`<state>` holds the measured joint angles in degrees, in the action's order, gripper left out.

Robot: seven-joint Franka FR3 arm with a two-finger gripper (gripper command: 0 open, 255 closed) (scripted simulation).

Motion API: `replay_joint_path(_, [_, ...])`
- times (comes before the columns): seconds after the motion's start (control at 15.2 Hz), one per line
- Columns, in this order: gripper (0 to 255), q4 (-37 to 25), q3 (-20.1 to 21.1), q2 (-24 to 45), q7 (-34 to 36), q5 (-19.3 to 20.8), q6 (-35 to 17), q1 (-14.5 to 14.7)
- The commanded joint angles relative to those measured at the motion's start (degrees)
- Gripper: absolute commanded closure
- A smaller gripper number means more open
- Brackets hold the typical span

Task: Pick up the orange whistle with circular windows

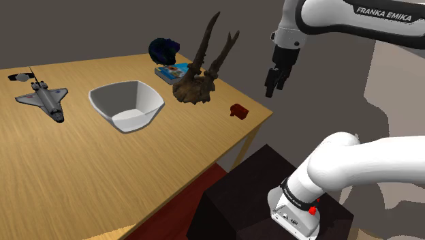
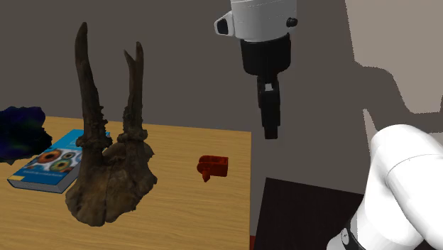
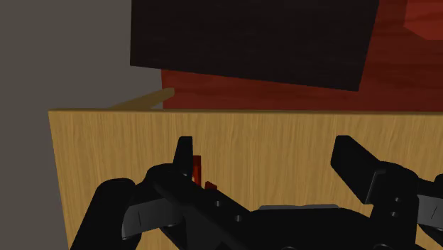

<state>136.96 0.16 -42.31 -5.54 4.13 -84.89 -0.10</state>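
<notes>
Because the whistle (image 1: 238,110) is small, low and lies on the desk (image 1: 102,177) on the side of the antlers (image 1: 201,71) nearest the desk's rim, a careless approach could go badly. A finger (image 3: 183,153) landing on top of it, or nudging it from one side, would likely skid it away from the antlers and over the rim to the floor (image 1: 178,204). Dropping too far would jam the fingertips into the desk. The jaws hang high above, farther from the antlers than the whistle is, so I judge they need centring before any descent. They stand wide apart, holding nothing and touching nothing. In the wrist view the red-orange whistle peeks out close beside one finger, well off the middle of the gap.
</notes>
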Motion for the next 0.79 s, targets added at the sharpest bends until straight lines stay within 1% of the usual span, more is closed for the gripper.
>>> replay_joint_path(0.0, [0,0.0,0.0,0.0,0.0,0.0,0.0,0.0])
replay_joint_path(0.33, [0,5.4,-1.4,4.2,2.4,-0.3,-12.5,-1.5])
replay_joint_path(0.73, [0,9.0,-3.1,12.4,4.7,-0.9,-27.8,-3.1])
